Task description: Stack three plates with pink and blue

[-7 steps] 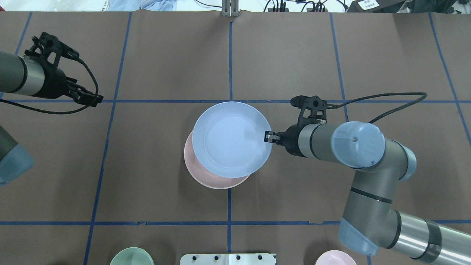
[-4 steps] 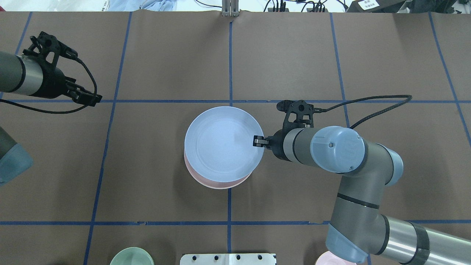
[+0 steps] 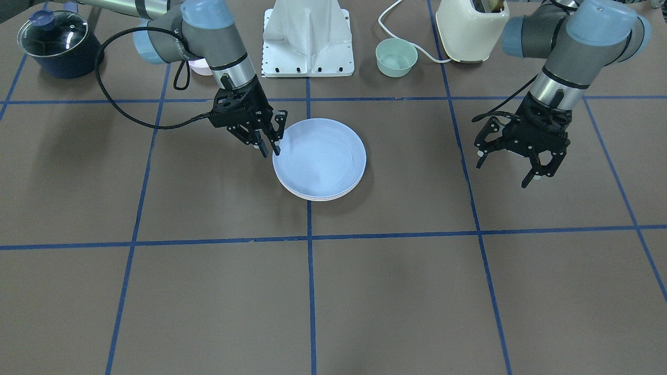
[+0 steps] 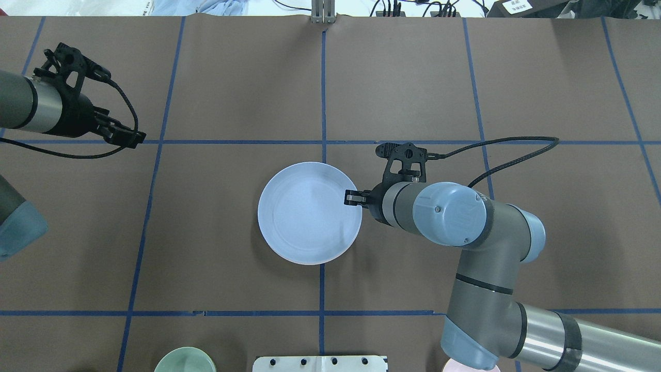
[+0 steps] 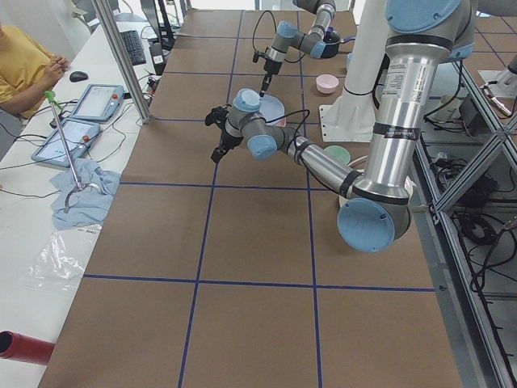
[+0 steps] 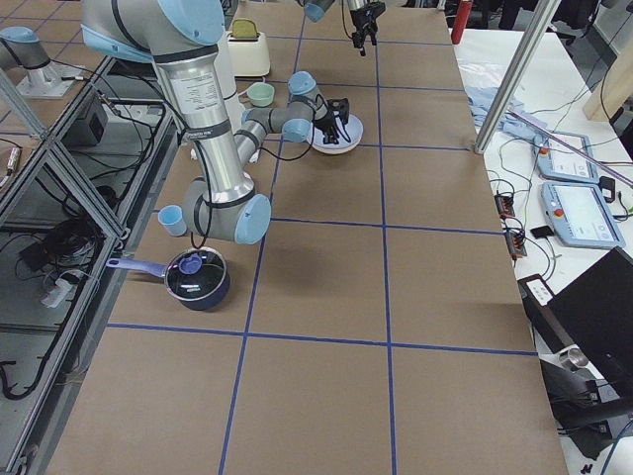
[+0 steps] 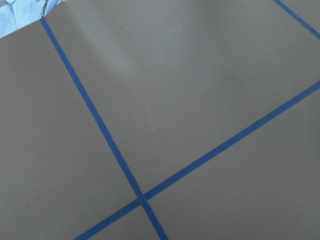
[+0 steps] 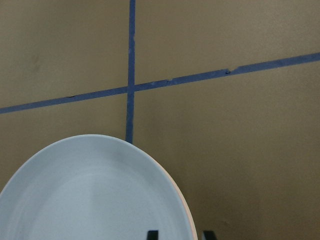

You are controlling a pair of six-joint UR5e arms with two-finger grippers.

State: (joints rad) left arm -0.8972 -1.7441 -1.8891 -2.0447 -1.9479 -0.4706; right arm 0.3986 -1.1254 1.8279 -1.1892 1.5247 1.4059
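Observation:
The light blue plate (image 3: 320, 156) (image 4: 307, 214) lies flat on top of a stack at the table's centre. Two pale rims (image 3: 315, 198) of the plates under it show at the stack's near edge in the front view. A thin pink edge (image 8: 189, 207) shows beside the blue plate (image 8: 90, 200) in the right wrist view. The cream-white plate is hidden from above. My right gripper (image 3: 270, 151) (image 4: 351, 198) (image 8: 180, 235) straddles the blue plate's rim on the robot's right side and is starting to open. My left gripper (image 3: 503, 169) (image 4: 131, 138) hangs open and empty, far to the left.
A mint-green bowl (image 3: 396, 56) (image 4: 185, 360) and a small pink bowl (image 3: 200, 66) stand by the robot's base plate (image 3: 308, 62). A lidded dark pot (image 3: 57, 41) and a cream toaster (image 3: 469, 28) stand at the table's edge on the robot's side. Blue tape lines cross the brown table.
My right gripper carried the blue plate left and down onto the pink plate. The pink plate no longer shows from above. The left arm stayed almost still.

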